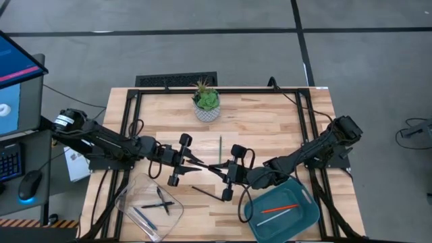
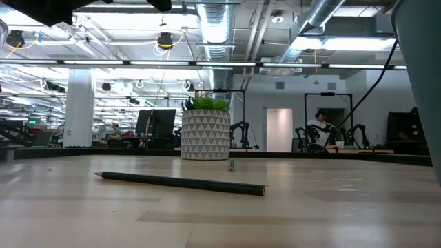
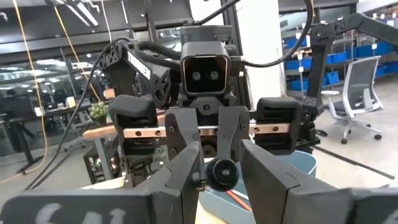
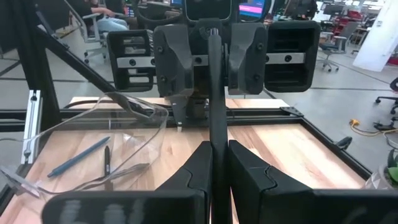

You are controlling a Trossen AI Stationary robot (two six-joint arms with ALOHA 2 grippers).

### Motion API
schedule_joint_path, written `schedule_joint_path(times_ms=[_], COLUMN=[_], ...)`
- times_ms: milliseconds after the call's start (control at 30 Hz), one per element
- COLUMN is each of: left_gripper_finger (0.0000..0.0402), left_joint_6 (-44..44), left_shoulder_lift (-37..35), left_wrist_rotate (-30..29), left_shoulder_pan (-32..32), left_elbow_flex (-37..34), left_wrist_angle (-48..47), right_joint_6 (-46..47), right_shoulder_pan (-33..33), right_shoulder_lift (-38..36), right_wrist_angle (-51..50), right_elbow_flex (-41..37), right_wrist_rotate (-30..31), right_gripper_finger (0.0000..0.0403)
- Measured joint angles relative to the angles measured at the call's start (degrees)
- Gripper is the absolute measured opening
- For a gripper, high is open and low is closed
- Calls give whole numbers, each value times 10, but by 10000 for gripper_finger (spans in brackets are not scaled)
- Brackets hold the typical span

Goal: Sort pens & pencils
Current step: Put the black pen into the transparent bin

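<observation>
Two dark, jointed arms carried looping black cables. The left arm (image 1: 101,143) bore a white label near its base; each wrist had blocky black housings with copper-coloured rails.

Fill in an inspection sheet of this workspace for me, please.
Surface: wooden table, level.
Job's things: black pen between both tools at centre; green pencil and dark pencil loose on the table; pens in the clear tray; orange-red pencil and a pale one in the blue bin.
Clutter: potted plant near the far edge.
Grippers: right tool shut on the black pen; left tool facing it at the pen's other end.
Cables: black cables along the arms and frame.
Surroundings: monitor and mouse beside the table.
</observation>
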Motion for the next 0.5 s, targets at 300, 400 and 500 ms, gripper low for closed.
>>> schedule_joint_path(times_ms=[300,400,500], left_gripper_finger=[83,68,50], left_joint_6=[2,4,4], left_shoulder_lift=[0,0,0], left_wrist_rotate=[1,1,1], left_shoulder_pan=[0,0,0], left_elbow_flex=[0,0,0], left_wrist_angle=[-3,-3,-3], right_joint_6=[0,0,0], right_shoulder_pan=[0,0,0], right_shoulder_lift=[0,0,0], right_wrist_angle=[0,0,-1], right_elbow_flex=[0,0,0], right_wrist_rotate=[0,0,0], right_gripper_finger=[62,62,62])
